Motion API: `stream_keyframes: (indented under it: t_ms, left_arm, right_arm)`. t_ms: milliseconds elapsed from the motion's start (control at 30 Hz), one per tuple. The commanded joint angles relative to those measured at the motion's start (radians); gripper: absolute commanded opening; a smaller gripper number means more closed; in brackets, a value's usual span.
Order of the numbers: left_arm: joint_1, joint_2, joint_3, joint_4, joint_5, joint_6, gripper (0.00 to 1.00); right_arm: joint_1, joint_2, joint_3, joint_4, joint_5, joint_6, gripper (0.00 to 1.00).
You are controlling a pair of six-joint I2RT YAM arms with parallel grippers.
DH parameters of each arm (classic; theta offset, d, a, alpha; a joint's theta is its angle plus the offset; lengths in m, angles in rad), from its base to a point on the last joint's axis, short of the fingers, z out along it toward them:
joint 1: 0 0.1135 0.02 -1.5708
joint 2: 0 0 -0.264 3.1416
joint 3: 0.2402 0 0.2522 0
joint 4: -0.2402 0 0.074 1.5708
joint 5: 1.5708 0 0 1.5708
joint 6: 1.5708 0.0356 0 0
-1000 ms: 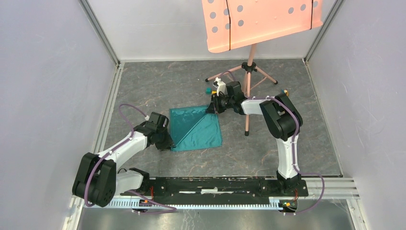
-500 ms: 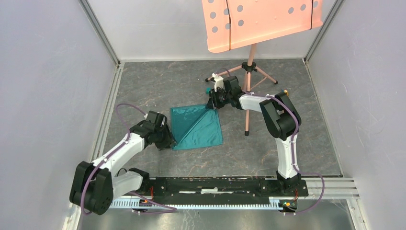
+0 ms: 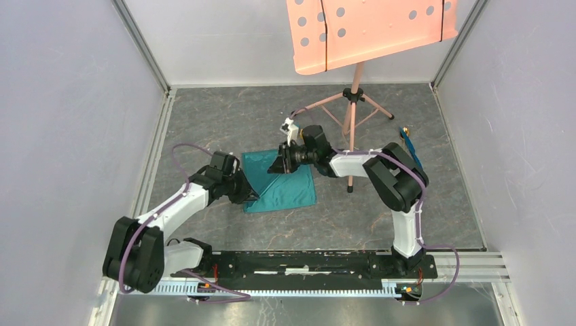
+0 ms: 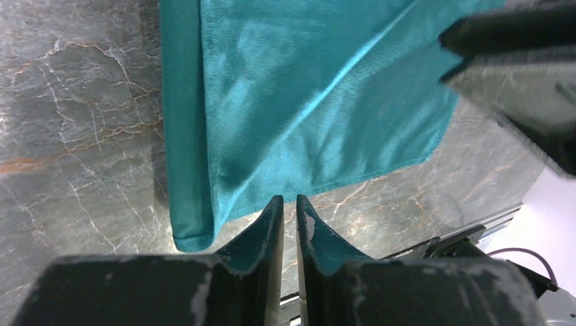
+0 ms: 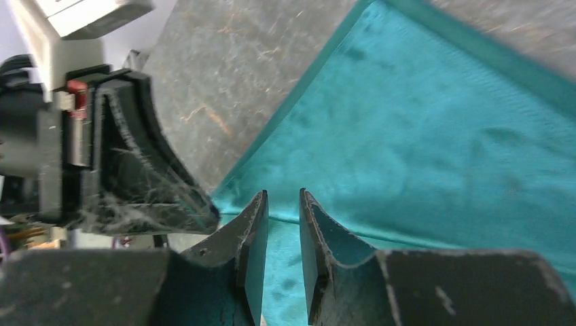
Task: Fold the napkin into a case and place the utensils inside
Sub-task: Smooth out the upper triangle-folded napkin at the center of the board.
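Note:
The teal napkin [image 3: 289, 187] lies flat on the grey floor with a diagonal fold across it; it also shows in the left wrist view [image 4: 299, 102] and the right wrist view [image 5: 435, 149]. My left gripper [image 3: 250, 197] sits at its near-left corner. Its jaws [image 4: 290, 198] stand a narrow slit apart with only floor between them, the tips at the cloth's hem. My right gripper [image 3: 277, 168] hovers over the fold line, its jaws [image 5: 282, 193] apart and cloth showing below the gap. The utensils [image 3: 410, 146], a thin blue piece and a golden tip, lie far right.
A salmon music stand [image 3: 370, 30] overhangs the back, and its tripod legs [image 3: 350, 136] spread just behind my right arm. Grey walls close in on left [image 3: 68, 136] and right [image 3: 516, 136]. A black rail [image 3: 306, 266] runs along the near edge.
My right gripper has moved left and nearer, from the napkin's far-right corner to over its fold, uncovering the blue utensil. My left gripper edged in at the near-left corner and its jaws narrowed.

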Motion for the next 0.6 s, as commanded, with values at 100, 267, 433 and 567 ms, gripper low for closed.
stream_keyframes:
  t_ms: [100, 267, 433, 567]
  left_arm:
    - [0.009, 0.063, -0.048, 0.148, -0.004, -0.036, 0.17]
    - [0.011, 0.052, -0.089, 0.127, -0.081, -0.030, 0.18]
    - [0.018, 0.068, -0.133, 0.121, -0.111, -0.035, 0.17]
    - [0.018, 0.061, -0.160, 0.133, -0.110, -0.041, 0.17]
  right_arm:
    - [0.037, 0.110, -0.049, 0.301, -0.143, 0.207, 0.31]
    - [0.037, 0.152, -0.048, 0.303, -0.128, 0.181, 0.42]
    - [0.014, 0.183, -0.039, 0.282, -0.107, 0.153, 0.46]
    - [-0.027, 0.189, -0.028, 0.223, -0.091, 0.103, 0.48]
